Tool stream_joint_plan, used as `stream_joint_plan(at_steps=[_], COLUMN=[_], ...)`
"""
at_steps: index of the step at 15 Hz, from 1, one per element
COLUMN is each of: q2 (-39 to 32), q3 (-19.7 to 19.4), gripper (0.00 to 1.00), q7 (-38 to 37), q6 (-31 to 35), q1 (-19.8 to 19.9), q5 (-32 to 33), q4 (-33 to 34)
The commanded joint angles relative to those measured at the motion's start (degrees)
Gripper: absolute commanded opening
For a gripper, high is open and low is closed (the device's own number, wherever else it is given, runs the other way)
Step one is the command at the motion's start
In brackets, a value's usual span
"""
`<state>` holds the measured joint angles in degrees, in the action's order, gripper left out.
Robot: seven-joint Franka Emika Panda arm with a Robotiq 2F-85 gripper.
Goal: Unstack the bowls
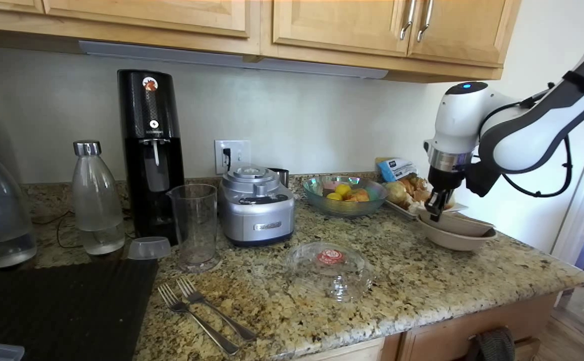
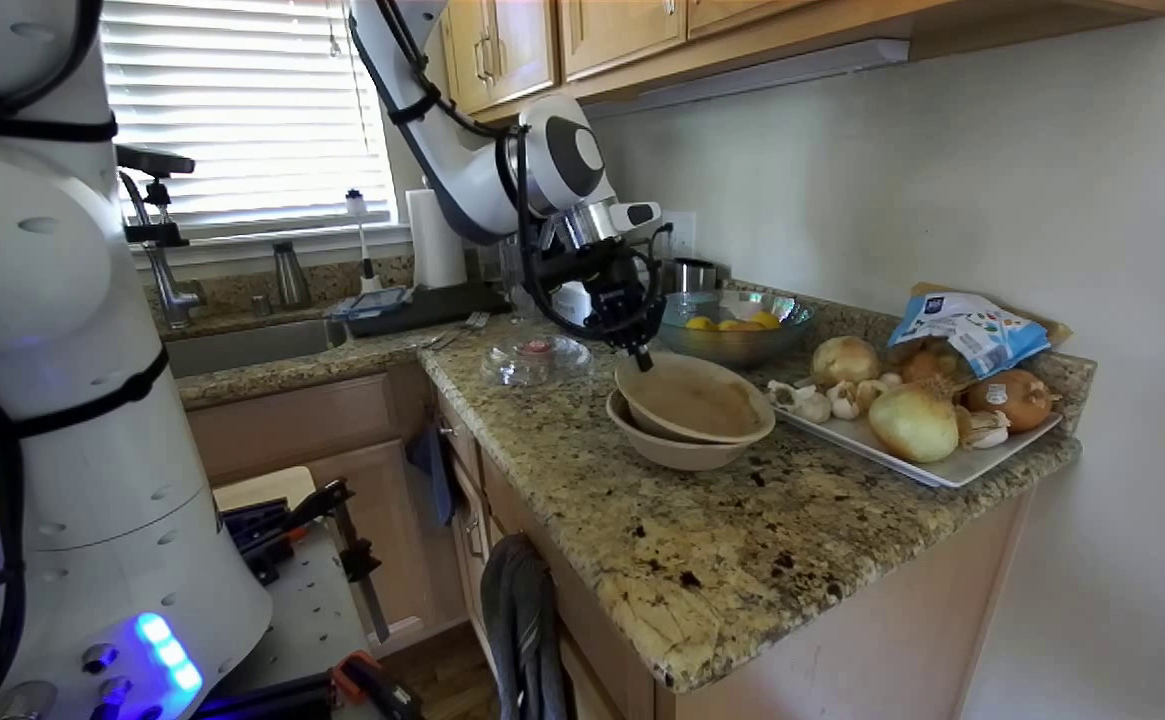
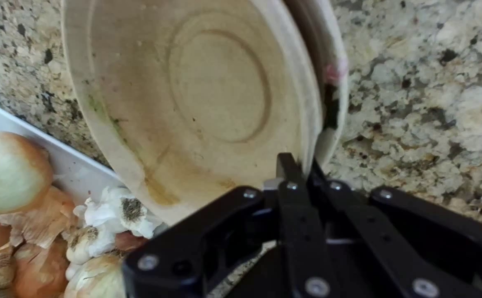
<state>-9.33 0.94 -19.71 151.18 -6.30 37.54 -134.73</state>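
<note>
In an exterior view the arm (image 1: 522, 145) is extended from the right, its end bent downward; by the pincer (image 3: 300, 161), the upper bowl (image 2: 694, 398) is pinched at the rim and held tilted within the lower bowl (image 2: 679, 455) on the counter (image 2: 662, 560).

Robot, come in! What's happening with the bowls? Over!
Gripper shut on upper bowl by its rim. It's tilted, partly inside lower bowl. White tray close beside, possible bump hazard.
</note>
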Motion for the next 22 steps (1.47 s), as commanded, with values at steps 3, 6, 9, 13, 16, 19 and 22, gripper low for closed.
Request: stream_joint_plan(at_steps=[3,6,9,13,16,19,22], q2=[6.91,8.96,10.74,11.97,11.88,10.83,9.09], q3=[-1.51,-0.71,0.63,3.57,6.31,9.00,11.40], gripper=[0.05,0.05,0.05,0.05,0.05,0.05,0.04], q7=[-13.13,-16.82,-18.23,-18.26,-18.01,-16.91,-17.00], q6=[-1.83,-2.37,-2.37,-2.43,-2.59,-2.68,-2.98], q1=[-1.45,-1.28,-1.78,-3.74,-5.63,-7.43,-8.87], q5=[10.68,13.54,13.86,13.23,12.12,9.08,7.07], q4=[-2.70,-3.18,-3.54,-3.19,-2.75,-2.56,-2.30])
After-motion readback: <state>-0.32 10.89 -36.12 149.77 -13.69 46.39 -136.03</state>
